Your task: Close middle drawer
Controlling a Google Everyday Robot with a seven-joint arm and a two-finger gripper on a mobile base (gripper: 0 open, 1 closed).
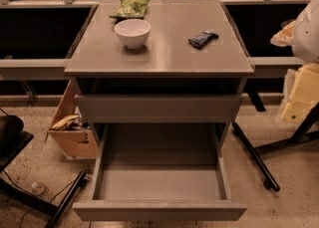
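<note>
The middle drawer (159, 210) of the grey cabinet (159, 55) is pulled far out toward me. Its plain flat front is nearest, and its deep grey tray interior (159, 179) holds nothing. The top drawer (157, 107) above it is pushed in. The lowest drawer is hidden beneath the open one. My gripper (303, 80) shows as white and cream parts at the right edge. It is to the right of the cabinet, well above cabinet-top height, and apart from the drawer.
On the cabinet top are a white bowl (132, 33), a green snack bag (129, 8) and a dark snack bar (203, 39). A cardboard box (72, 135) sits on the floor at left. Black stand legs (254, 160) lie at right, and a chair base (30, 192) at left.
</note>
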